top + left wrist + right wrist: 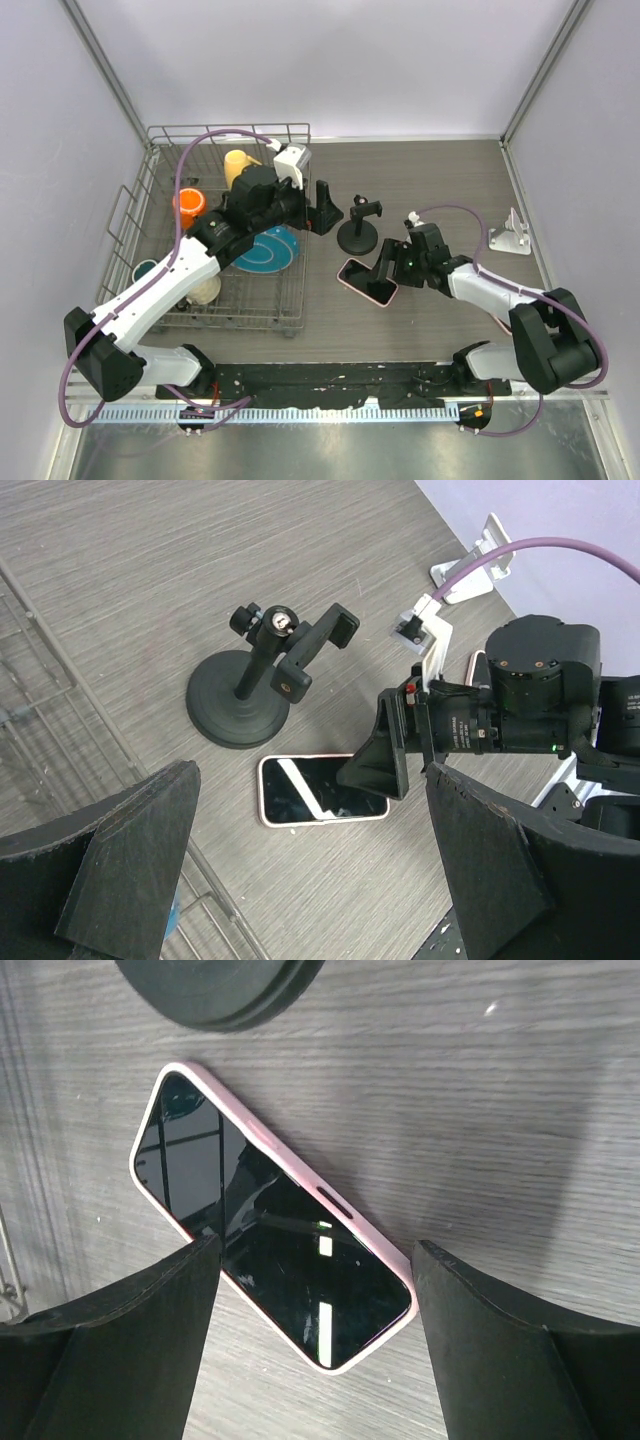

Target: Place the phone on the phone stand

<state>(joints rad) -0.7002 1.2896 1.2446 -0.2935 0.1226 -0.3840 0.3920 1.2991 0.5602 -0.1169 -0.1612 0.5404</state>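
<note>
The phone (366, 281) has a black screen and a pink case and lies flat on the wood-grain table. It also shows in the left wrist view (318, 789) and the right wrist view (270, 1228). The black phone stand (359, 231) stands upright just behind it, with a round base (237, 699) and an empty clamp holder (312, 650). My right gripper (385, 263) is open, its fingers (125, 1335) straddling the phone's near end without touching it. My left gripper (325, 210) is open and empty, to the left of the stand.
A wire dish rack (227, 133) at the left holds a blue plate (266, 250), an orange cup (188, 205), a yellow cup (238, 163) and other cups. A white stand (511, 234) sits at the right, also seen in the left wrist view (475, 565).
</note>
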